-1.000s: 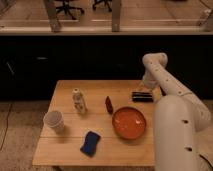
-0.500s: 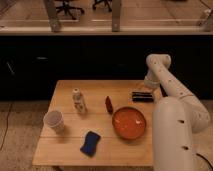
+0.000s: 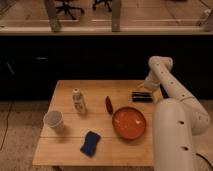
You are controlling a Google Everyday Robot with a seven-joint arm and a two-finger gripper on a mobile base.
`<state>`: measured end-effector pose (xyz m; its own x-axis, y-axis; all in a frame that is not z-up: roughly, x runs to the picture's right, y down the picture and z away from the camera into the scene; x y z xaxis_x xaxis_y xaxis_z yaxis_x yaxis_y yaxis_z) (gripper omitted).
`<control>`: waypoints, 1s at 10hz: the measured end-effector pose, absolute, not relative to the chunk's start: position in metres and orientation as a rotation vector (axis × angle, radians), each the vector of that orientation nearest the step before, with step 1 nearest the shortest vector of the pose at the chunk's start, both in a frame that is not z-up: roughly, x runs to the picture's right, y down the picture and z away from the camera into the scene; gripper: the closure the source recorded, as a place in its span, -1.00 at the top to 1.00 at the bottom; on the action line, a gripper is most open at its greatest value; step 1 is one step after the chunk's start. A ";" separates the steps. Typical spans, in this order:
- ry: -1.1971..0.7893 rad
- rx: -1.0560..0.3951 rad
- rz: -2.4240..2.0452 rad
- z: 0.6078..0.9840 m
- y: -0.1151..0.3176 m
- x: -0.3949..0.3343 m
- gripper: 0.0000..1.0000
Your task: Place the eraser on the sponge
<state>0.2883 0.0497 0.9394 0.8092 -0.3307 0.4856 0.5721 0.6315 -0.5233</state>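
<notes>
The eraser (image 3: 142, 96), a small black striped block, lies on the wooden table (image 3: 65, 150) near its far right edge. My gripper (image 3: 145, 89) reaches down from the white arm (image 3: 161, 67) and hangs right over the eraser, open, with the eraser still resting on the table. The blue sponge (image 3: 90, 143) lies flat near the front edge, left of centre and far from the gripper.
An orange bowl (image 3: 129, 123) sits between eraser and sponge. A small dark red object (image 3: 108, 104), a white bottle (image 3: 78, 100) and a white cup (image 3: 53, 120) stand on the left half. My arm's white body (image 3: 180, 135) fills the right side.
The arm's upper bend has shifted slightly to the right above the eraser. The eraser, sponge and other things have stayed put.
</notes>
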 end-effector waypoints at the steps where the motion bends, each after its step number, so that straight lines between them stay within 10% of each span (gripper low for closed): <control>1: -0.375 -0.715 -0.528 0.942 0.051 0.288 0.60; 7: -0.390 -0.715 -0.540 0.950 0.055 0.279 0.60; 10: -0.391 -0.722 -0.547 0.952 0.057 0.277 0.15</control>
<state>0.2768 0.0566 0.9520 0.7918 -0.3324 0.5125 0.5925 0.6219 -0.5121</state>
